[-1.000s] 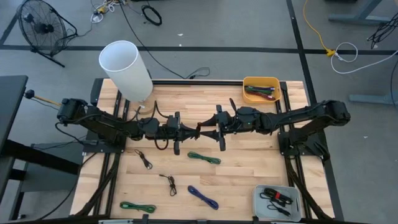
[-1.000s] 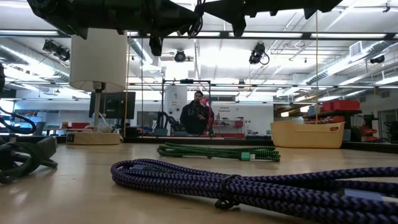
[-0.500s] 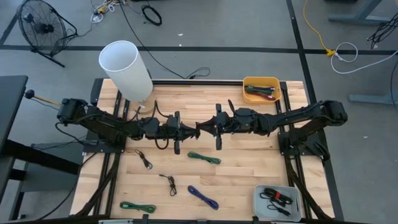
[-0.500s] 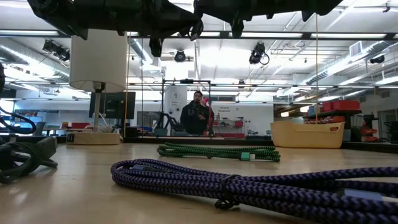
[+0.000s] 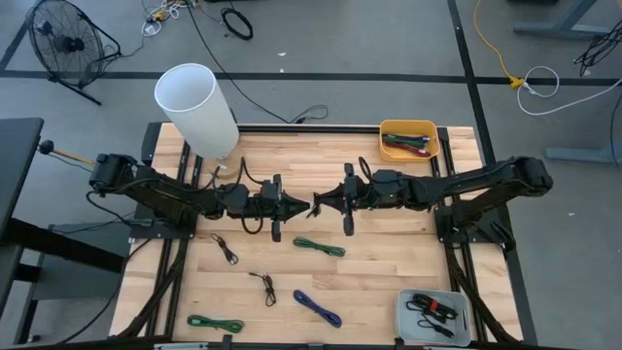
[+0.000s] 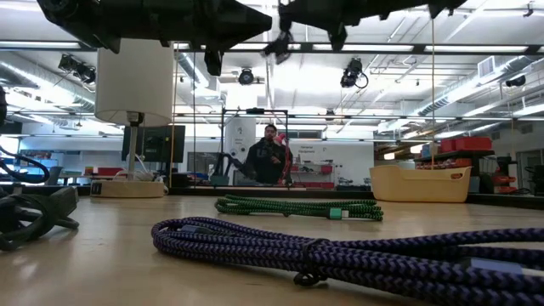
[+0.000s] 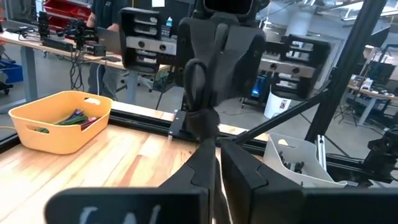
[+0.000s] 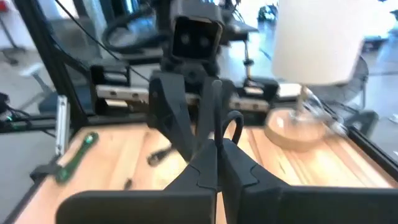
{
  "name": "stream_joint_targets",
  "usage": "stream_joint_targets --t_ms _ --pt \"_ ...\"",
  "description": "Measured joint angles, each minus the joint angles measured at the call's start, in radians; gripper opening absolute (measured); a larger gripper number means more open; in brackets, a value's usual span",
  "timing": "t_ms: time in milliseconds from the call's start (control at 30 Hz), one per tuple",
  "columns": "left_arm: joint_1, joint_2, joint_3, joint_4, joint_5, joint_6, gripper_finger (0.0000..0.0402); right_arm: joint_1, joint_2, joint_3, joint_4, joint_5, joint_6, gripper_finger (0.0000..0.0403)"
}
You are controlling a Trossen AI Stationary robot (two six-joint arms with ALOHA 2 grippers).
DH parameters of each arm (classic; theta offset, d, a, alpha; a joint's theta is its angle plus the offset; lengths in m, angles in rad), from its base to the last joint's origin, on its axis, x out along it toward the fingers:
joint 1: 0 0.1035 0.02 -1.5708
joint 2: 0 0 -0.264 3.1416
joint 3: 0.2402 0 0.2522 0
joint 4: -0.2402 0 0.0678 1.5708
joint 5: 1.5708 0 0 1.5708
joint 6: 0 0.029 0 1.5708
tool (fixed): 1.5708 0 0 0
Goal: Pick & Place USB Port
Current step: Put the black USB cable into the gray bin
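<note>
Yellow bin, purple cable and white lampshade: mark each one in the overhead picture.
yellow bin [image 5: 433,129]: high view, right rim.
purple cable [image 5: 318,308]: high view, middle of the bundle.
white lampshade [image 5: 206,117]: high view, its side wall.

Stood as a pale wooden surface [image 5: 389,253], bearing a yellow bin [image 5: 408,139] at one far corner, a white lamp [image 5: 197,109] at the other, a grey tray [image 5: 433,316] at the near right, with green cables [image 5: 320,246], [image 5: 215,323], a purple cable [image 5: 318,308] and two black cables [image 5: 224,248], [image 5: 263,287] scattered loose
</note>
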Motion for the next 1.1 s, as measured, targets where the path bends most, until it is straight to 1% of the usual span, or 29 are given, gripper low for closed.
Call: stream_joint_targets --t_ms 100,200,367,500,600,667,767,833,967,1100 --pt "0.000 0.000 0.000 0.000 -0.009 0.000 0.0031 0.016 -0.055 0.000 -0.092 0.059 0.004 0.0001" --pt "0.000 0.000 0.000 -0.002 -0.016 0.000 0.0032 0.039 -0.112 0.000 -0.210 0.052 0.055 0.0001" --pt "0.000 0.000 0.000 -0.005 -0.016 0.000 0.0032 0.123 -0.227 0.000 -0.521 0.003 0.248 0.0000" --pt "0.000 -0.001 0.000 -0.010 -0.016 -0.001 0.0032 0.229 -0.292 0.000 -0.758 -0.098 0.446 0.0000" --pt "0.000 -0.001 0.000 -0.013 -0.016 -0.005 0.0032 0.320 -0.312 0.000 -0.874 -0.156 0.609 0.0000" --pt "0.000 -0.001 0.000 -0.013 -0.016 -0.011 0.0032 0.387 -0.314 0.000 -0.915 -0.205 0.711 0.0000" --pt "0.000 -0.001 0.000 -0.020 -0.016 -0.011 0.0032 0.483 -0.296 0.000 -0.926 -0.291 0.827 0.0000" --pt "0.000 -0.001 0.000 -0.026 -0.016 -0.015 0.0032 0.545 -0.277 0.000 -0.939 -0.326 0.905 0.0000" --pt "0.000 -0.001 0.000 -0.026 -0.015 -0.030 0.0032 0.657 -0.215 0.000 -0.960 -0.332 1.072 0.0000" --pt "0.000 -0.001 0.000 -0.027 0.004 -0.032 0.0032 0.752 -0.138 0.000 -0.971 -0.322 1.130 0.0000"
